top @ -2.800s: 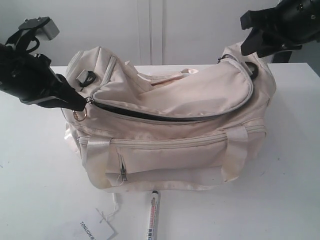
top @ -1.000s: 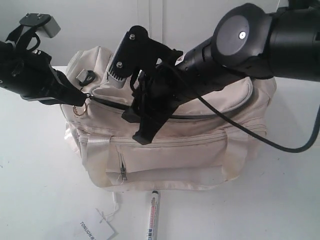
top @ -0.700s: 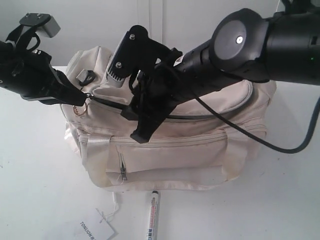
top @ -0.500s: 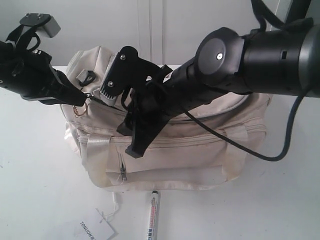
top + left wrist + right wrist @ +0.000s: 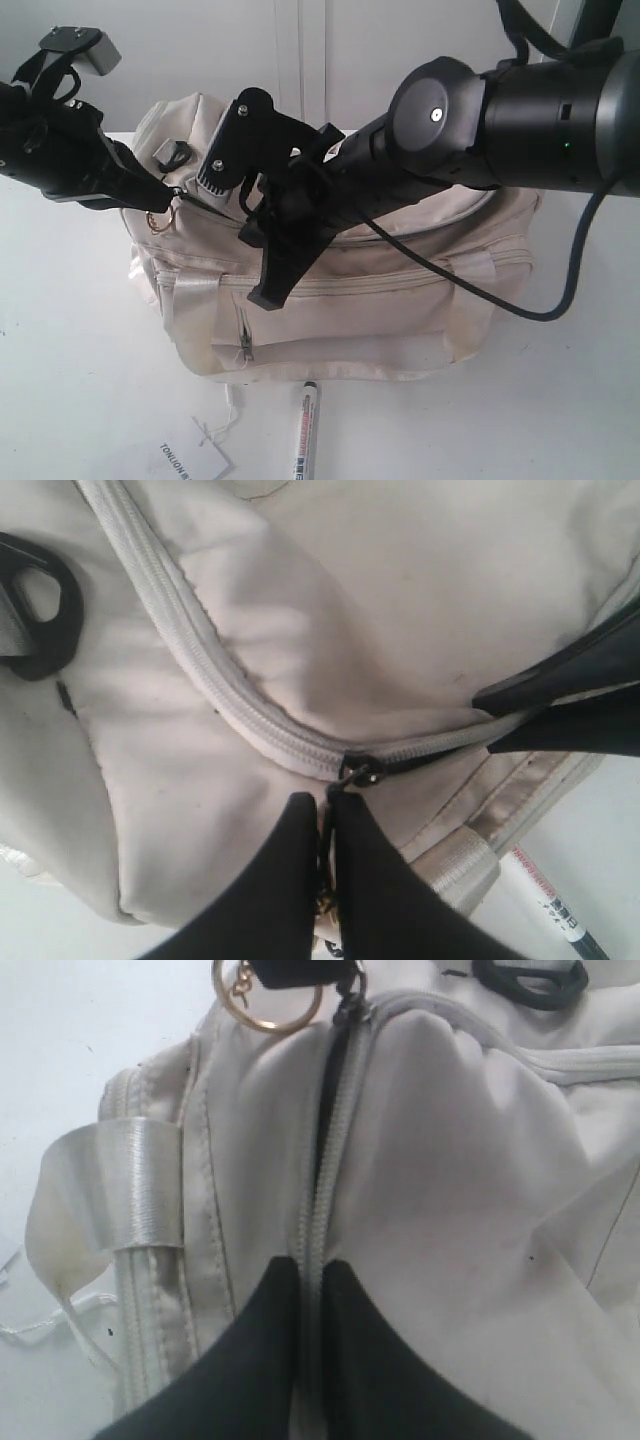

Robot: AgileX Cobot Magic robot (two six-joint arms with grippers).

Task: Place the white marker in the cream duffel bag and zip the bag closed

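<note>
Gripping the zip pull (image 5: 352, 772), left fingers (image 5: 285, 880) are clenched; right fingers (image 5: 250, 1360) pinch the cream duffel bag (image 5: 380, 310). White marker (image 5: 305, 430) lies lower centre.

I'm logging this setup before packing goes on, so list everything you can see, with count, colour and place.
Soft cream fabric duffel bag: one, cream, middle of the table, dark gap along its main zip.
Slim white marker with black cap: one, white, on the table in front of the bag.
Flat paper tag with string: one, white with black print, beside the marker.
Gold ring zip pull: one, gold, at the bag's end.
Black strap ring: one seen, black, same end.
White table: one, white, under everything.
Robot's left gripper: black, shut on the zip pull.
Robot's right gripper: black, fingers together over the main zip.
</note>
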